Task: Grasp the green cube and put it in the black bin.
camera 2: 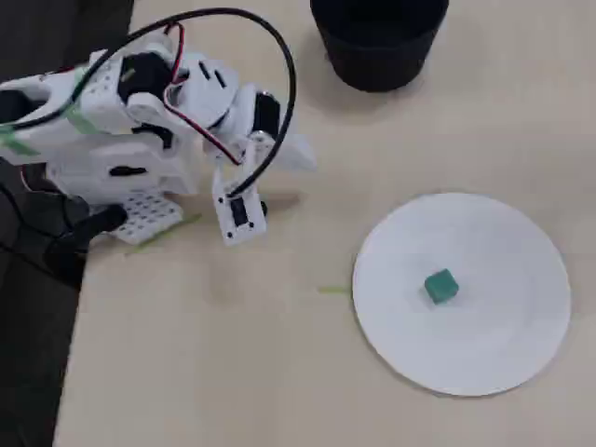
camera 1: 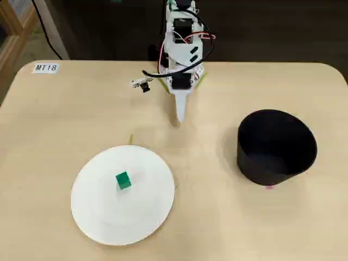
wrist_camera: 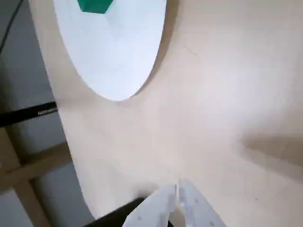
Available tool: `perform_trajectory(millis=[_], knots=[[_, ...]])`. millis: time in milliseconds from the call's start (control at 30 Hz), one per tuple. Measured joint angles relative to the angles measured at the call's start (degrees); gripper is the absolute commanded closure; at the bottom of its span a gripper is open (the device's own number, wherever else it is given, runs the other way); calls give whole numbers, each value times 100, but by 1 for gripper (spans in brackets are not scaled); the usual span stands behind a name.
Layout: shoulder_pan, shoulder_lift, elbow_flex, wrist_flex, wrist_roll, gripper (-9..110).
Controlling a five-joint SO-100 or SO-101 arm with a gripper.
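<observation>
A small green cube (camera 1: pixel 123 180) lies near the middle of a white round plate (camera 1: pixel 103 217); both also show in the other fixed view, cube (camera 2: pixel 440 286) on plate (camera 2: pixel 484 345), and at the top of the wrist view, cube (wrist_camera: pixel 95 5) on plate (wrist_camera: pixel 113 52). A black bin (camera 1: pixel 275 147) stands upright and empty at the right; it also shows in a fixed view (camera 2: pixel 378 37). My white gripper (camera 1: pixel 180 116) is shut and empty, pointing down at the table near the arm's base, well away from cube and bin. Its closed tips show in the wrist view (wrist_camera: pixel 177 194).
The arm's base (camera 1: pixel 182 43) sits at the far table edge. A label marked MT18 (camera 1: pixel 45 68) is stuck at the far left corner. Small green tape marks (camera 2: pixel 331 290) lie on the light wooden table (camera 1: pixel 217 217).
</observation>
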Motion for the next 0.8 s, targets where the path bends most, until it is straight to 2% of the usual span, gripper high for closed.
perform_trajectory(millis=[200, 567, 700, 800], knots=[[439, 0, 53, -211, 633, 102], [343, -26, -53, -105, 694, 102], [299, -246, -1169, 316, 703, 102], [246, -1292, -2602, 598, 694, 102]])
